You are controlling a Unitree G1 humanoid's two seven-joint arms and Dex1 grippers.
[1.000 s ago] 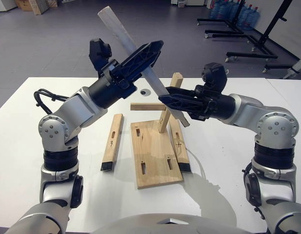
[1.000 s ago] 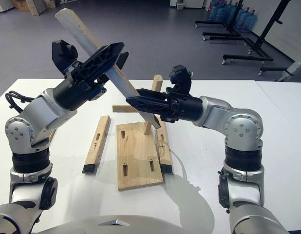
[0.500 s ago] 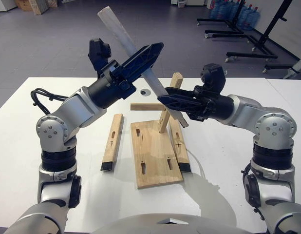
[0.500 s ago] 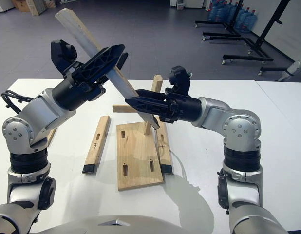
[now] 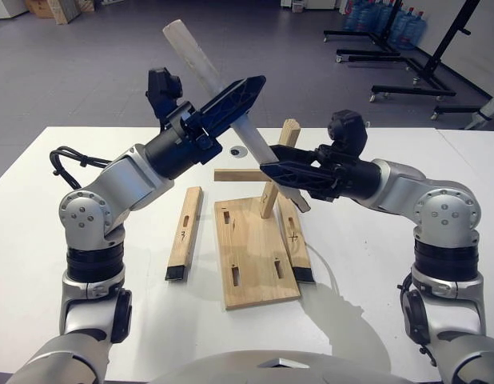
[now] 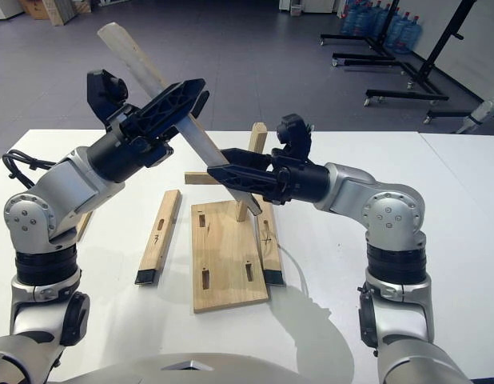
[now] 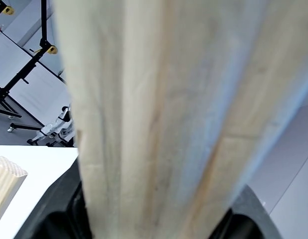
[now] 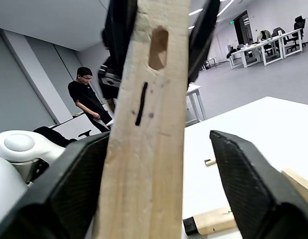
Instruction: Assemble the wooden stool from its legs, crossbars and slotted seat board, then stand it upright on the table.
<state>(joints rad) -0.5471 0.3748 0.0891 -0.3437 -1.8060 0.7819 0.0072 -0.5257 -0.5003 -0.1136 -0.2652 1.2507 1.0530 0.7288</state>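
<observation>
Compared with 1 s ago, we find the left hand (image 5: 245, 92) and the long leg (image 5: 195, 52) it carries slightly lower. The right hand (image 5: 269, 174) has edged a little toward the robot's left along that leg's lower end. The parts lying on the counter (image 5: 351, 240) have not moved.

The left hand is pinched on the long leg near its middle. The leg is held high over the counter on a diagonal, its upper end up and to the left and its lower end down toward the right hand. The right hand is spread, with 1 finger on each side of the lower end. In the right wrist view, 1 of its fingers (image 8: 248, 189) stands apart from the wood. We cannot tell whether the other finger touches.

The seat board (image 5: 251, 256) lies flat at the centre of the counter, with 3 slots showing as dark cuts in its top face. An upright leg (image 5: 288, 132) stands tilted at the board's far right corner. We cannot tell whether its foot sits in a slot. A crossbar (image 5: 235, 174) juts level from that leg toward the left.

A 2nd leg (image 5: 295, 240) lies flat against the board's right edge. A 3rd leg (image 5: 185, 232) lies flat to the left of the board and apart from it, slotted face up.
</observation>
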